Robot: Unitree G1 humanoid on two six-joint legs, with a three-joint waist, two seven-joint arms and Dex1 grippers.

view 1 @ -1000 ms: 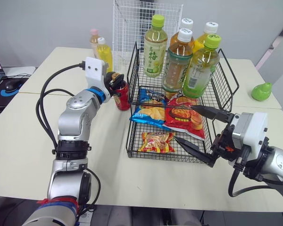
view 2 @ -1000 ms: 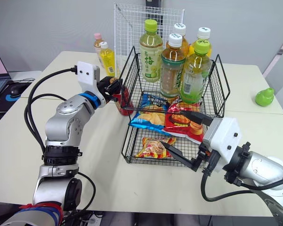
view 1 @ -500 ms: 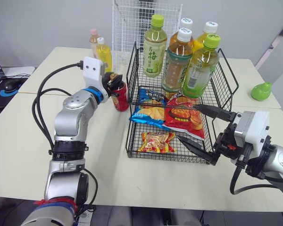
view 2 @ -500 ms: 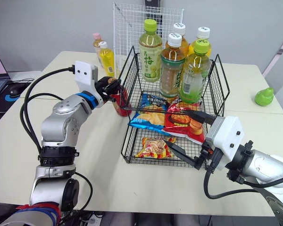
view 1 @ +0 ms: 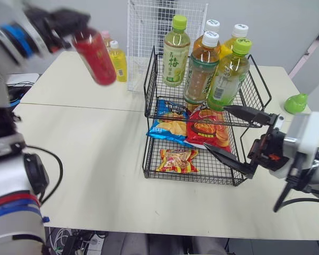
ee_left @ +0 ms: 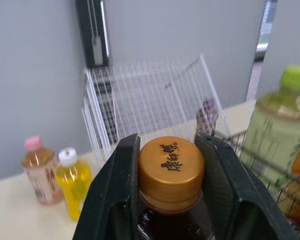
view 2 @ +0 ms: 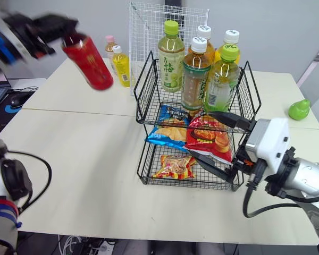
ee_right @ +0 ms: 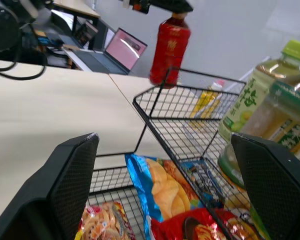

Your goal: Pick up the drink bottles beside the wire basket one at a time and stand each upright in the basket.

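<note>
My left gripper (view 1: 69, 24) is shut on the gold cap (ee_left: 171, 167) of a red drink bottle (view 1: 94, 57), which hangs tilted in the air well above the table, left of the black wire basket (view 1: 260, 79). The basket's upper tier holds several upright tea bottles (view 1: 202, 66). Two small bottles stand on the table left of the basket, a yellow one (view 1: 117, 61) and a pink-capped one (view 1: 105, 40). My right gripper (view 1: 217, 129) is open at the basket's front right, its fingers spanning the lower tier's edge with nothing held.
Snack bags (view 1: 173, 127) lie in the basket's lower tiers. A white wire grid panel (view 1: 149, 26) stands behind the basket. A green pear-shaped object (view 1: 295, 102) sits at the far right. A laptop (ee_right: 125, 50) and a mouse (view 2: 13, 103) lie at the far left.
My left gripper has lifted the red bottle off the table beside the basket, up and to the left. The right gripper has stayed open in almost the same place.
</note>
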